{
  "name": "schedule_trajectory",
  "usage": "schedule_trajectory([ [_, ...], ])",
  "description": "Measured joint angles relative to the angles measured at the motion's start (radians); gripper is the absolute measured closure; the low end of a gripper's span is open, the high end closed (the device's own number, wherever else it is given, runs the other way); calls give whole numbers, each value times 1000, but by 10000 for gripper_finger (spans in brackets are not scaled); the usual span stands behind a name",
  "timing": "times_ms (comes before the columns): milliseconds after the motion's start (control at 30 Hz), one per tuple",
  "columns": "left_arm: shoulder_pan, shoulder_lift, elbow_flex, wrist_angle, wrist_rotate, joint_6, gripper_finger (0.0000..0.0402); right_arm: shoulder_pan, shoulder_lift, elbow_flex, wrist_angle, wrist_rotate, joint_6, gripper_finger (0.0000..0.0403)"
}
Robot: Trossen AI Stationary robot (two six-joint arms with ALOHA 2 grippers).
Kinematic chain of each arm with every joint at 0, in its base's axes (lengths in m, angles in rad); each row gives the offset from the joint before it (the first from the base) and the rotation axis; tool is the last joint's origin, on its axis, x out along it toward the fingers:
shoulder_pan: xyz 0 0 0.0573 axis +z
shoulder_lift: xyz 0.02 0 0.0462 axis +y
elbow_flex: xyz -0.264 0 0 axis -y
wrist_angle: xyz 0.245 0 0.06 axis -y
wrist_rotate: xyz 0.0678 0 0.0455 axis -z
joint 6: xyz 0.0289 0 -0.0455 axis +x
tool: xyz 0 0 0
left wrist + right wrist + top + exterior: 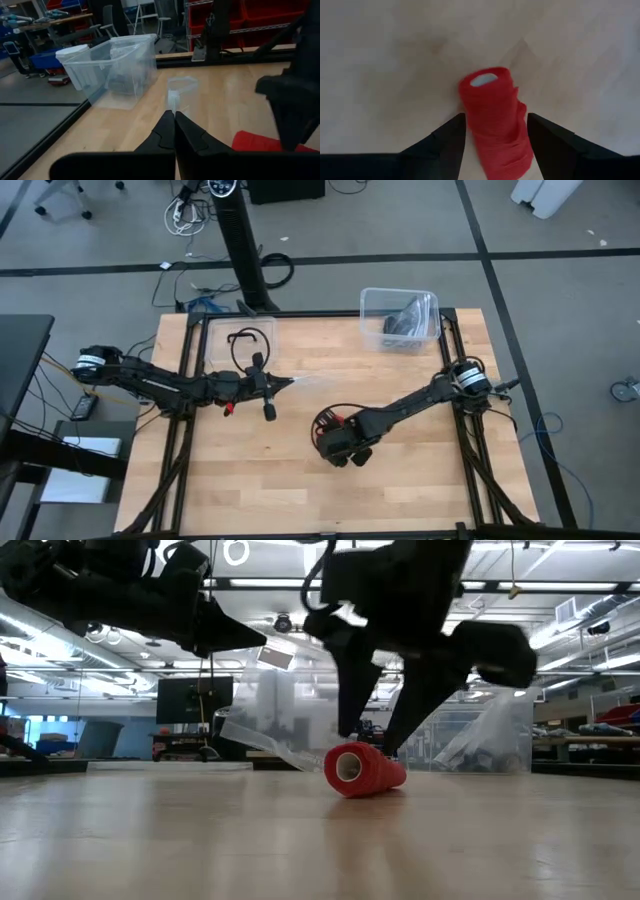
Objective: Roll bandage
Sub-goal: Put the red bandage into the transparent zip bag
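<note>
- The bandage [492, 120] is lying on the wooden surface [300, 490] as a stubby red roll, right of centre, with its hollow core end showing in the low view [348, 768].
- The right pincer [495, 137] is placed over the roll, fingers spread wide, one on each side; neither finger is seen pressing the fabric, so it is open and nothing is gripped.
- Roll looks nearly complete; a slightly looser, wider wrap is seen at the end nearer the wrist. Judged: grasping and lifting the roll is the step in hand.
- To do it well: the fingers should be closed gently across the roll's middle, square to its axis, so the layers are not squashed or telescoped. The roll should be held firmly while it is lifted to the bag.
- Risk judged: soft fabric, so the roll may unwind if released without the tail being pressed down.
- Right arm pose: reached in from the right edge, stretched diagonally toward centre, wrist pitched down steeply, fingers nearly at the surface.
- Left pincer [174, 131] is closed on a clear plastic bag [180, 90], held well above the surface left of centre, arm stretched in from the left edge.
- A clear plastic bin [398, 318] sits at the far right of the surface, well apart from the roll.
</note>
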Motion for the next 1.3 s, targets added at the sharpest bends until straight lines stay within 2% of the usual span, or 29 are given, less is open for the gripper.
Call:
schedule_trajectory([
  [267,0,0,0,-23,21,0,402,-34,35,8,19,-9,0,156],
  [400,0,0,0,-27,21,2,402,-42,44,7,12,-70,4,156],
  [567,0,0,0,-35,27,2,402,-45,64,7,36,-121,8,196],
  [733,0,0,0,-32,27,2,402,-40,71,7,78,-103,8,277],
  [867,0,0,0,-33,26,2,402,-22,49,6,117,-16,16,347],
  [967,0,0,0,-32,23,2,402,-8,-13,22,132,76,64,348],
  [1133,-1,0,0,-30,38,-4,402,-2,-168,27,156,255,245,348],
  [1233,-6,0,0,-20,73,-4,402,7,-283,-10,276,392,314,348],
  [1300,-14,0,0,0,96,3,402,9,-340,-49,403,437,308,348],
])
